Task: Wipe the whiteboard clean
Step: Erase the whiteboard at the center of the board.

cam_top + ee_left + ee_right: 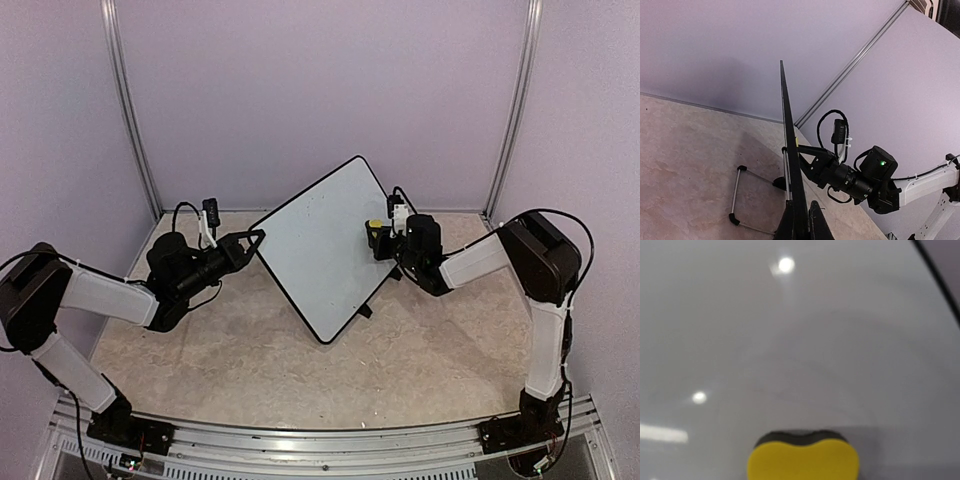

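Note:
The whiteboard (320, 250) stands tilted on one corner on the table, its white face with a narrow black rim turned to the right arm. My left gripper (258, 237) is shut on its left corner; in the left wrist view the board's thin edge (789, 150) runs up from between the fingers of that gripper (801, 212). My right gripper (377, 238) is shut on a yellow sponge (374, 225) and presses it to the board's right part. In the right wrist view the sponge (803, 460) lies against the white face (790, 340), with its dark pad touching, and it hides the fingers.
The board's silver metal stand (735, 195) rests on the beige table (250, 360) behind it. Lilac walls with metal corner posts (130, 110) close in the back and sides. The right arm (865, 177) reaches in from the right.

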Action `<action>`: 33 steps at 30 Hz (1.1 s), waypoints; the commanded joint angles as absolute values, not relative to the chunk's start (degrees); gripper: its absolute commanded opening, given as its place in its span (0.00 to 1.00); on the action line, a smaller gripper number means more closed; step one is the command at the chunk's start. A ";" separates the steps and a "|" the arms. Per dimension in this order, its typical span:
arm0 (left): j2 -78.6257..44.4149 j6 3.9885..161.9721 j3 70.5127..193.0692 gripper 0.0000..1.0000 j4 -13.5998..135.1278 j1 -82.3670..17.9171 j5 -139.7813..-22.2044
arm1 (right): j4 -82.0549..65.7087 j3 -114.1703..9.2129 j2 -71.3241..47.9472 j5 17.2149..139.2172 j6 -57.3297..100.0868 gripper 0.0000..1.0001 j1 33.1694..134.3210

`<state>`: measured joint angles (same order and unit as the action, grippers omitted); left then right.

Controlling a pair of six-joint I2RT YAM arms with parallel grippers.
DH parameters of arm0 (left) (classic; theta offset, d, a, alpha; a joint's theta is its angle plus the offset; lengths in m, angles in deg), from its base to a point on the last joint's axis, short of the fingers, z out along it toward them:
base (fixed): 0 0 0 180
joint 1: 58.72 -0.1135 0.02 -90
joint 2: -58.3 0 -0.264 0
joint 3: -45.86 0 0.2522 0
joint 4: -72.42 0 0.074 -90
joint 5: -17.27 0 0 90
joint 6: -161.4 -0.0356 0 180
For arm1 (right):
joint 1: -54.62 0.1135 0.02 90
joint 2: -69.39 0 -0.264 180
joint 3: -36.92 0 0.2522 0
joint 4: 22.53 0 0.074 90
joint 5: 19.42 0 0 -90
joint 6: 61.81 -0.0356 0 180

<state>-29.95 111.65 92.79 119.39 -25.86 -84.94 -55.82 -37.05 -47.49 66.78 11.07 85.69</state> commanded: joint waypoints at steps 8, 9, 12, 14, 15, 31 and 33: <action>-27.40 111.02 92.58 0.00 124.54 -24.51 -94.88 | -40.71 -39.95 -51.99 69.27 2.44 0.00 81.84; -27.35 111.04 92.58 0.00 124.56 -24.43 -94.94 | -40.83 -39.63 -51.76 70.17 1.77 0.00 81.86; -27.18 111.11 92.58 0.00 124.58 -24.43 -95.02 | -41.87 -37.60 -50.66 70.49 0.08 0.00 82.06; -27.06 111.10 92.51 0.00 124.56 -24.44 -94.93 | -43.51 -36.12 -49.88 72.30 -0.10 0.00 82.61; -27.01 111.11 92.52 0.00 124.58 -24.42 -94.96 | -44.13 -35.61 -49.54 72.47 -0.11 0.00 82.98; -27.61 110.95 92.67 0.00 124.61 -24.18 -94.89 | -46.32 -34.56 -46.19 68.59 -4.91 0.00 89.86; -27.78 111.10 92.76 0.00 124.74 -24.18 -95.01 | -46.03 -35.68 -46.43 67.28 -4.71 0.00 89.73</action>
<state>-29.31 111.69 92.44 118.97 -25.95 -84.44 -50.85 -35.59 -45.87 65.78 -3.31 87.66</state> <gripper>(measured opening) 0.044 0.258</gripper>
